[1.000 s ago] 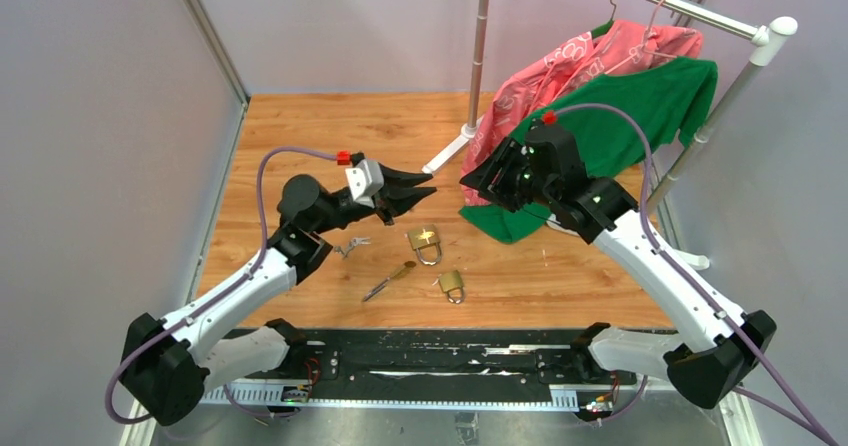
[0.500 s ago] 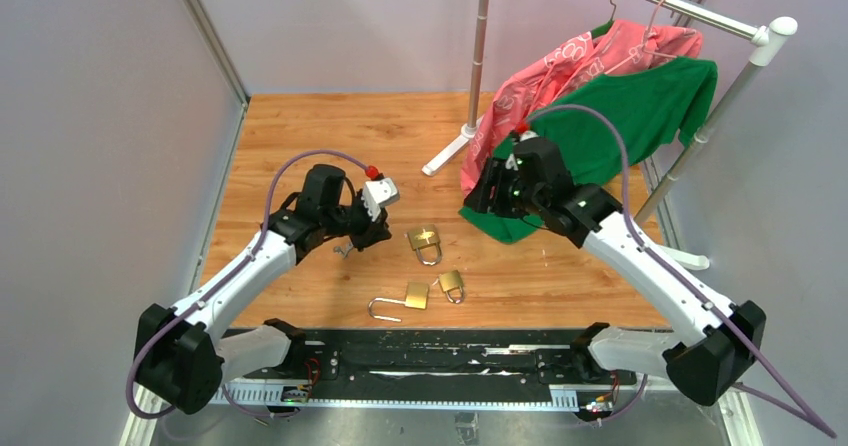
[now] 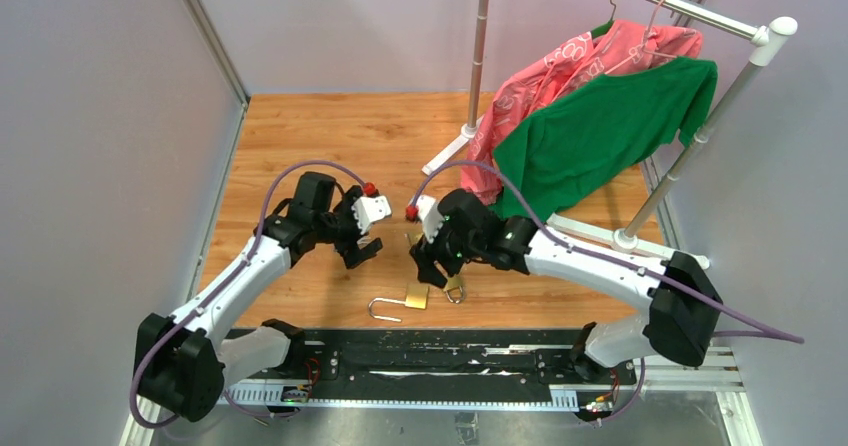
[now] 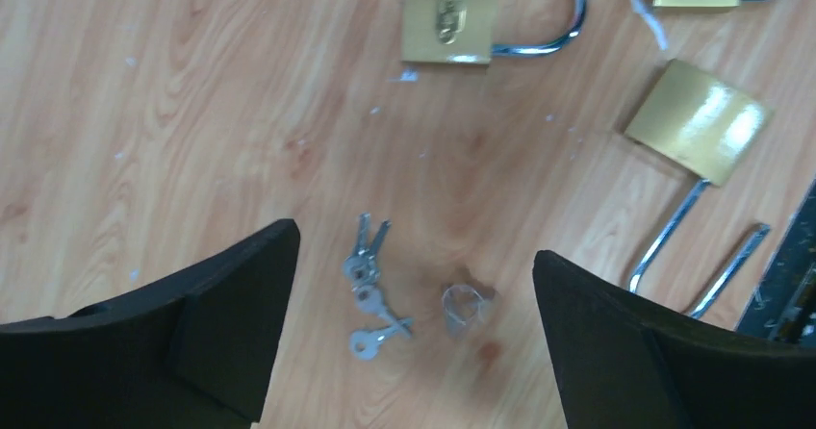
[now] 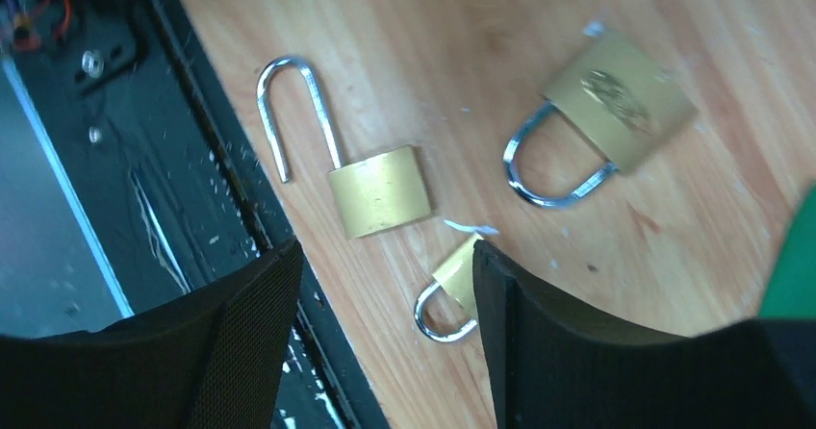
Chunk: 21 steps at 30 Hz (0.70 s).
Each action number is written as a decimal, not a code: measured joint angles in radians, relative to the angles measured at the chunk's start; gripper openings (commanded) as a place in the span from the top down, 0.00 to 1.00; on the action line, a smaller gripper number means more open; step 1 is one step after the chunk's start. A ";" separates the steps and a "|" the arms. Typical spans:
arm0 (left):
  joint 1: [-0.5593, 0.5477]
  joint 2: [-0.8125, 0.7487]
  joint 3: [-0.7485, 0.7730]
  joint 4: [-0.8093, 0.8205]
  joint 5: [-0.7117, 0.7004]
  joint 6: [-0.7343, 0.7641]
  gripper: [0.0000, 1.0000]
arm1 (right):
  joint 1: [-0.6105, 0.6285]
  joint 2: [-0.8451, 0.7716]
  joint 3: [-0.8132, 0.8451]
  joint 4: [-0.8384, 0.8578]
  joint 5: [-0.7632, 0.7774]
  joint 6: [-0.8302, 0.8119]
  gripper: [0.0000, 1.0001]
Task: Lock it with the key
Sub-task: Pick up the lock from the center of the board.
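The left tool spreads wide and empty above the bunch of small silver keys on the wooden bench. The right tool, also open and empty, hovers over the brass padlock with open steel shackle, which lies just beyond its tips.

Silver keys; beside them gold padlocks with silver loops, on a light brown, streaky wood table.
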 measured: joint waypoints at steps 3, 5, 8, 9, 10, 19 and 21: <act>0.043 -0.026 -0.001 -0.002 -0.002 -0.021 0.00 | 0.053 0.029 -0.041 0.056 -0.071 -0.148 0.34; 0.057 -0.048 -0.002 0.006 -0.019 -0.060 0.00 | 0.081 0.079 -0.031 0.087 -0.104 -0.226 0.36; 0.073 -0.092 -0.002 0.029 -0.097 -0.150 0.00 | 0.115 0.206 0.040 0.079 -0.118 -0.315 0.35; 0.088 -0.114 -0.002 0.031 -0.181 -0.206 0.00 | 0.120 0.241 0.066 0.061 -0.116 -0.338 0.31; 0.100 -0.120 -0.001 0.037 -0.204 -0.225 0.00 | 0.122 0.284 0.100 0.051 -0.115 -0.359 0.26; 0.116 -0.206 0.008 0.056 -0.402 -0.468 0.00 | 0.148 0.465 0.278 -0.152 -0.060 -0.475 0.13; 0.119 -0.210 0.007 0.056 -0.413 -0.488 0.00 | 0.151 0.479 0.297 -0.189 -0.054 -0.483 0.13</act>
